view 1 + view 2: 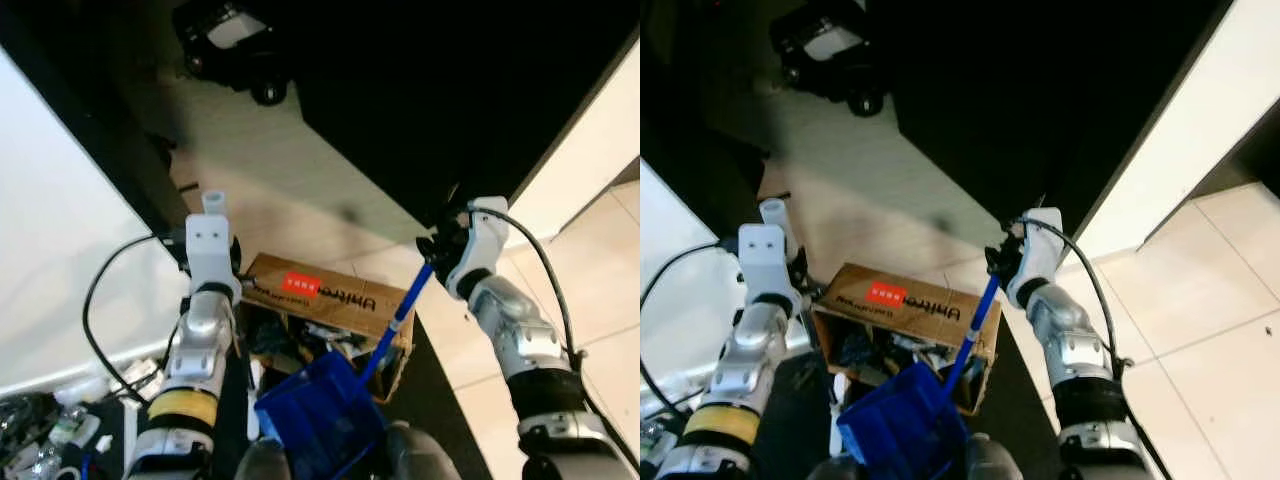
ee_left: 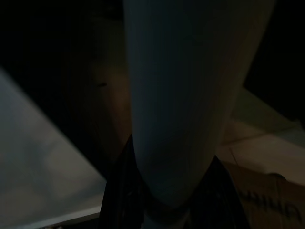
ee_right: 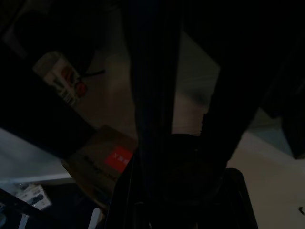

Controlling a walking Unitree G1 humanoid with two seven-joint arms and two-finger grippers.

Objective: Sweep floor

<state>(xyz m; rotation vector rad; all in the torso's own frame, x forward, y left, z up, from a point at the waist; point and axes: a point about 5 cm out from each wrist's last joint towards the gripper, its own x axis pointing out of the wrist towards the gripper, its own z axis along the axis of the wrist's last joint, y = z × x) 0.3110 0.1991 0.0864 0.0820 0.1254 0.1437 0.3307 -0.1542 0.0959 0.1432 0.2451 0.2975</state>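
Note:
A blue dustpan (image 1: pixel 320 415) hangs low in front of me, over an open cardboard box (image 1: pixel 330 298) with a red label. Its blue handle (image 1: pixel 400 315) rises to my right gripper (image 1: pixel 438 247), which is shut on the handle's top end. In the right wrist view the handle (image 3: pixel 152 95) runs as a dark bar between the fingers. My left gripper (image 1: pixel 210 225) is raised at the left, shut on a pale white pole (image 2: pixel 186 95) whose end (image 1: pixel 213 201) sticks up above the wrist. The pole's lower part is hidden.
The box (image 1: pixel 905 300) holds dark clutter. A black wheeled machine (image 1: pixel 235 40) stands far ahead on the pale floor. A white panel (image 1: pixel 60 230) lies at the left, and small litter (image 1: pixel 60 420) by my left side. Light tiles (image 1: pixel 1200 300) spread to the right beside a dark surface.

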